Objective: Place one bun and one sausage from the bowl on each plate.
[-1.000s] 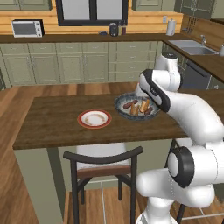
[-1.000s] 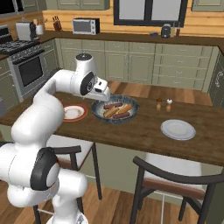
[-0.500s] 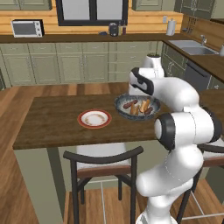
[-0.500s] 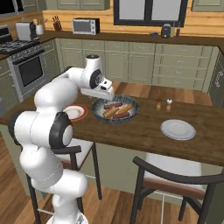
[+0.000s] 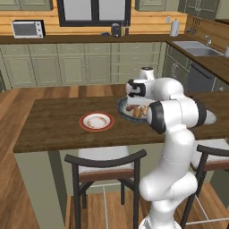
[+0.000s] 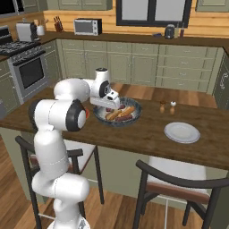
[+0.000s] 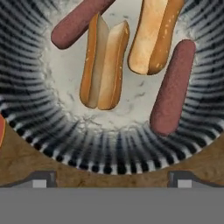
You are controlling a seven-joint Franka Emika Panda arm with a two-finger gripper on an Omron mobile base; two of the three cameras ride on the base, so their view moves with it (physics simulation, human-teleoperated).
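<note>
The bowl [image 7: 109,148] holds four things, counted in the hand view: two split buns and two sausages. One bun [image 7: 104,65] lies at the centre, its cut side up; the second bun [image 7: 155,33] sits at the upper right, running off the top edge. One sausage [image 7: 173,87] lies along the right side of the pale floor, and the other sausage [image 7: 76,22] slants across the upper left.

There are two plates. The red-rimmed plate [image 5: 96,121] sits left of centre in the left base view, on the wooden counter [image 5: 53,129], just beside the bowl [image 5: 123,109]. The pale grey plate [image 6: 181,132] lies right of centre in the right base view, well apart from the bowl [image 6: 134,117]. Between them, toward the back edge of the counter, stand two small shakers [image 6: 167,106].

The gripper [image 7: 109,177] hangs over the near rim of the bowl with its jaws spread wide — the two fingertips [image 7: 41,178] stand at the lower left and lower right of the hand view, with nothing between them and touching nothing.
</note>
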